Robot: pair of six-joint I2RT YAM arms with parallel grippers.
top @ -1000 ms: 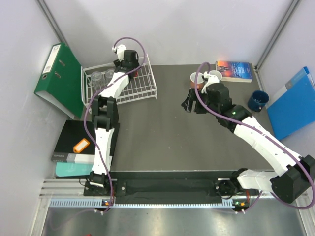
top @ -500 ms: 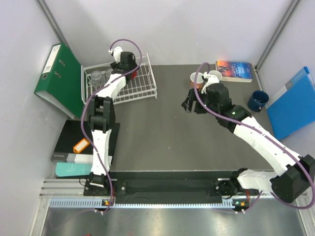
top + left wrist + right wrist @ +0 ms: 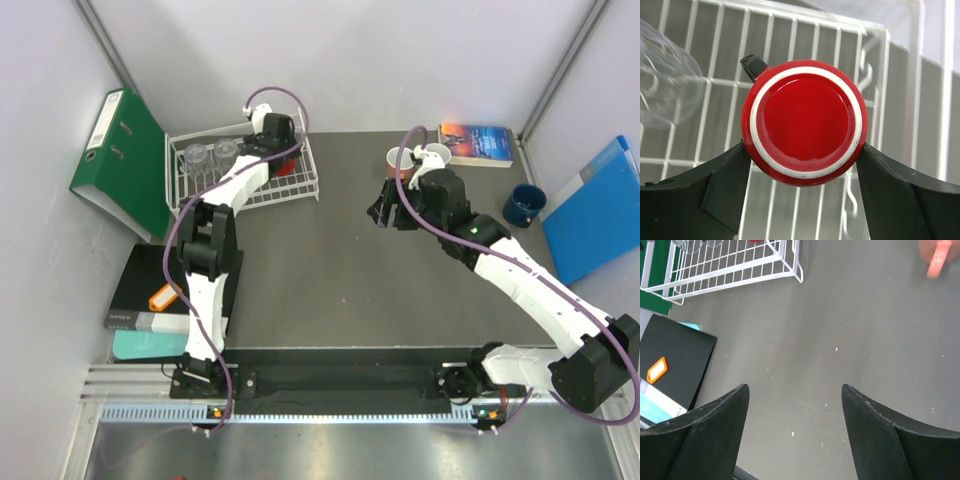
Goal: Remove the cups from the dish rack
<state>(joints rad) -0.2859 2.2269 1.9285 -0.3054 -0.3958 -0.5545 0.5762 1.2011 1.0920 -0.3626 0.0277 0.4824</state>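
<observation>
At the dish rack's (image 3: 296,186) right end: left arm stretched forward, left gripper (image 3: 803,150) pinching the inverted red mug (image 3: 804,120) by its sides, over the wire floor. Half a second ago this gripper stood further left, at the back rail. Right arm bent over mid-table, unmoved; right gripper (image 3: 795,390) spread, holding nothing. Rack contents: red mug; two clear tumblers (image 3: 196,156) at the left end. On the table outside: orange mug (image 3: 399,160), pale mug (image 3: 436,153), dark blue mug (image 3: 523,205).
</observation>
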